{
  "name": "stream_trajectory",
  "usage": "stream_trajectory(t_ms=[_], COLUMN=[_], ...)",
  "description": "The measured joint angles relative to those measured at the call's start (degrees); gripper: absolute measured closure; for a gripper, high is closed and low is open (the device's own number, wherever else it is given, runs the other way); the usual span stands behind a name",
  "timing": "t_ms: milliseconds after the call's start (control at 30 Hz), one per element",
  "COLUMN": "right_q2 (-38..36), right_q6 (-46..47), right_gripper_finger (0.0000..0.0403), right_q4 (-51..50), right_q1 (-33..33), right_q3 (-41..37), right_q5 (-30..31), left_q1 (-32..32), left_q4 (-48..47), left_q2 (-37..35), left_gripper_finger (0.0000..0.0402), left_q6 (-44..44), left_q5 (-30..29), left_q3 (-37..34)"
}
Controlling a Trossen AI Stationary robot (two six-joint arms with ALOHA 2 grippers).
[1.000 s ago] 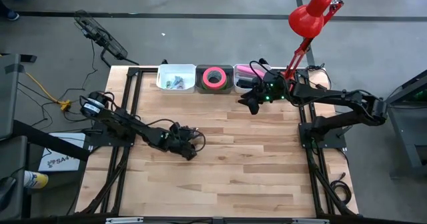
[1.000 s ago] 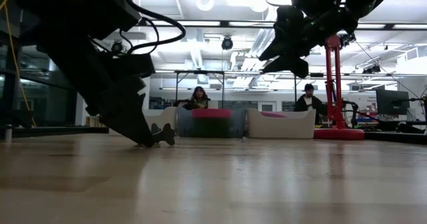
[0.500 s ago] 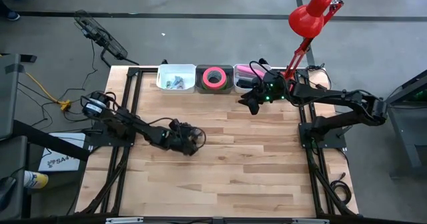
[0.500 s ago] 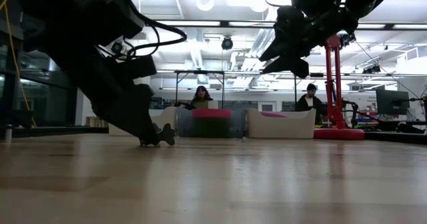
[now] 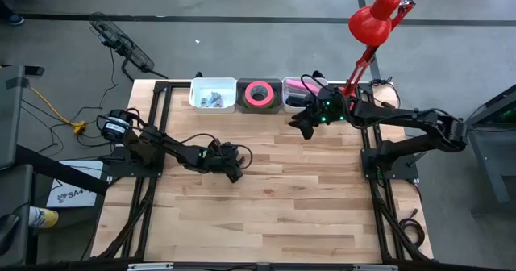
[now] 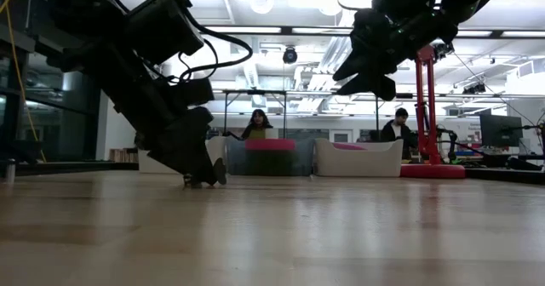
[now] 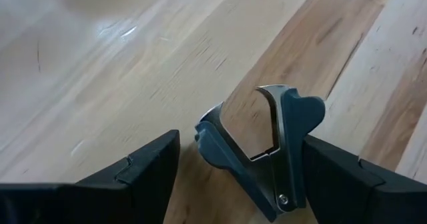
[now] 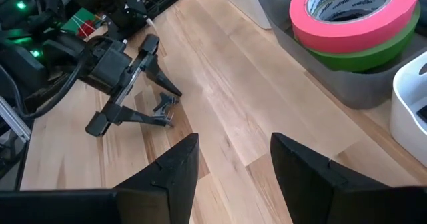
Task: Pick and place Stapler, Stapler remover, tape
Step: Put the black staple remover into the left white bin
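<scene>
Tape binned; stapler remover on table between spread fingers of left gripper, ungripped; right gripper hovers empty, part open.

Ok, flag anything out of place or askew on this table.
One thing: the staple remover lies loose on the bare table, between the open fingers of the left gripper, not in a bin. The tape rolls sit stacked in the grey bin. Right gripper hovers nearby, empty.

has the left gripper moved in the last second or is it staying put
Yes. In the high view the left gripper, open around the grey metal staple remover, has shifted slightly up the wooden table, toward the white bin at the far edge.
</scene>
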Motion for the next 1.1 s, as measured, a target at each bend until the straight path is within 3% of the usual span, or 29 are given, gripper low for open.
stream_trajectory(t_ms=[167, 600, 800, 1100], right_q2=[0.0, 0.0, 0.0, 0.0], right_q6=[-0.01, -0.03, -0.81, -12.61], right_gripper_finger=[0.0226, 0.0226, 0.0226, 0.0226], right_q4=[-0.52, -0.48, -0.48, -0.43], right_q1=[0.01, 0.01, 0.0, 0.37], right_q3=[0.0, 0.0, 0.0, 0.0], right_q5=[0.0, 0.02, -0.07, -1.04], left_q1=[-0.11, -0.11, -0.09, 2.13], left_q4=[-0.18, -0.21, -0.36, -0.47], left_q2=[0.0, -0.04, -0.07, 0.0], left_gripper_finger=[0.0156, 0.032, 0.0321, 0.0321], left_q6=[-1.71, -3.15, -2.53, 6.27], left_q5=[0.04, 1.39, 2.3, 5.6], left_q3=[0.0, 0.07, 0.46, 5.94])
